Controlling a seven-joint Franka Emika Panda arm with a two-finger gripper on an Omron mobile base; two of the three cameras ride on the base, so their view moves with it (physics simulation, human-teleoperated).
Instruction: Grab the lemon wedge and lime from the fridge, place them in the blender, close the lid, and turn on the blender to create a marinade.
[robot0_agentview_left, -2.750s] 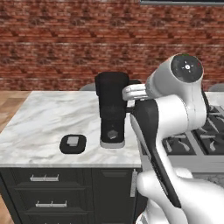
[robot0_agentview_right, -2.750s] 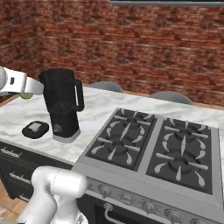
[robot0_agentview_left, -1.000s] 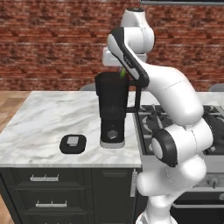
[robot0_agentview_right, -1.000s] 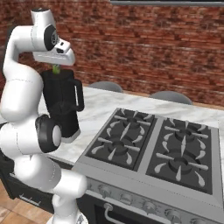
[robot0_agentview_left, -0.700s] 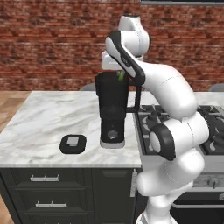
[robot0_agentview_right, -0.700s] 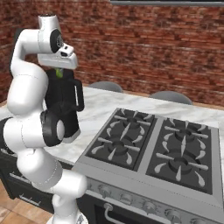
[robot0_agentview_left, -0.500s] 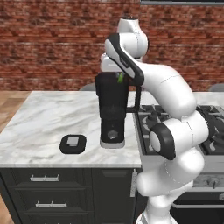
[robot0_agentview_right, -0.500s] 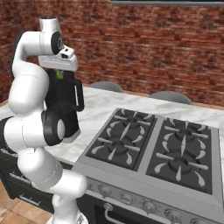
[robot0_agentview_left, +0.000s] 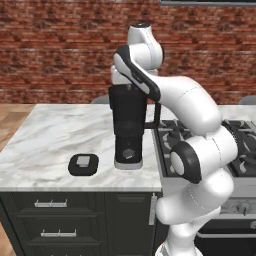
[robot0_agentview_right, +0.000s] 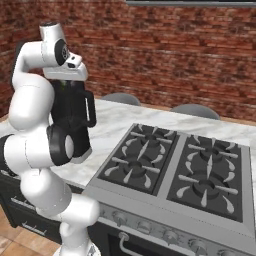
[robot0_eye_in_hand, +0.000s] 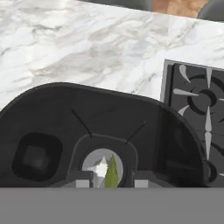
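Hovering claw, grip unclear | squarish black blender | pointed yellowish-green lemon wedge inside | marble counter

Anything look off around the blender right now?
Nothing stands out. The blender stands upright on the marble counter, its lid flat beside it, still off. A lemon wedge lies at the jar's bottom. No spills.

The blender jar stood uncapped at center frame, its mouth open from above. The lid lay apart at lower left on the counter, with bare marble between them. The stove bordered the right.
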